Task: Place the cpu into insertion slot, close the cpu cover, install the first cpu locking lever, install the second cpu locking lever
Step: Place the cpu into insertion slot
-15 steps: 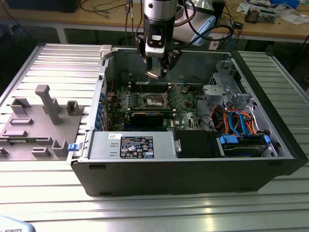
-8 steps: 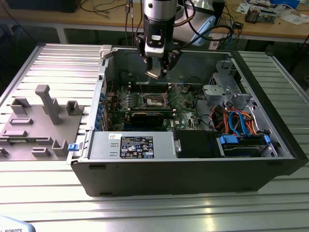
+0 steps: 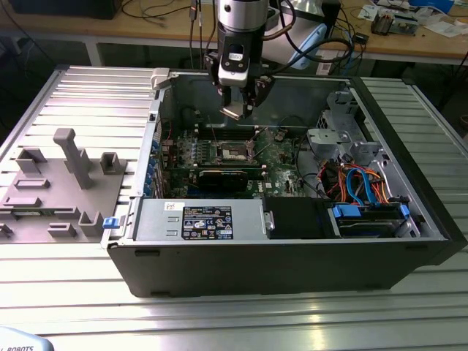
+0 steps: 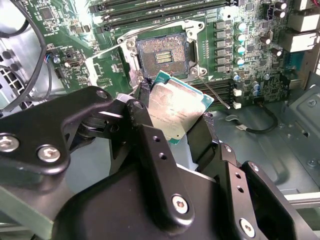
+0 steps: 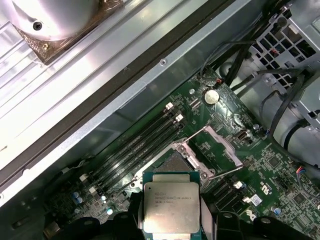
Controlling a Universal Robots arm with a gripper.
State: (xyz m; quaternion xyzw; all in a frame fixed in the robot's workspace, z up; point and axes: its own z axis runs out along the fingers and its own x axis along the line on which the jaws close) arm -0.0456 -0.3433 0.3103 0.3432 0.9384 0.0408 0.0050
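The cpu point(image 3: 234, 112), a small square chip with a dull silver top and green edge, hangs tilted above the green motherboard point(image 3: 281, 157) inside the open computer case. My gripper point(image 3: 235, 110) is shut on it, its black fingers point(image 4: 144, 107) pressing two opposite edges of the cpu point(image 4: 177, 107). Below and apart from the chip lies the insertion slot point(image 4: 162, 56), dark in the middle with a silvery rim. In the first wrist view the cpu point(image 5: 171, 206) hides part of the insertion slot point(image 5: 170, 161). The cpu cover point(image 5: 212, 149) stands swung open beside it. Thin wire levers point(image 4: 212, 95) stick out free.
Case walls point(image 3: 157, 124) ring the motherboard. A power supply point(image 3: 212, 219) sits in front, and a drive bay with blue and orange cables point(image 3: 362, 186) is at the exterior view's right. Black memory slots point(image 5: 135, 145) run beside the socket. A grey fixture block point(image 3: 58, 183) lies outside the case.
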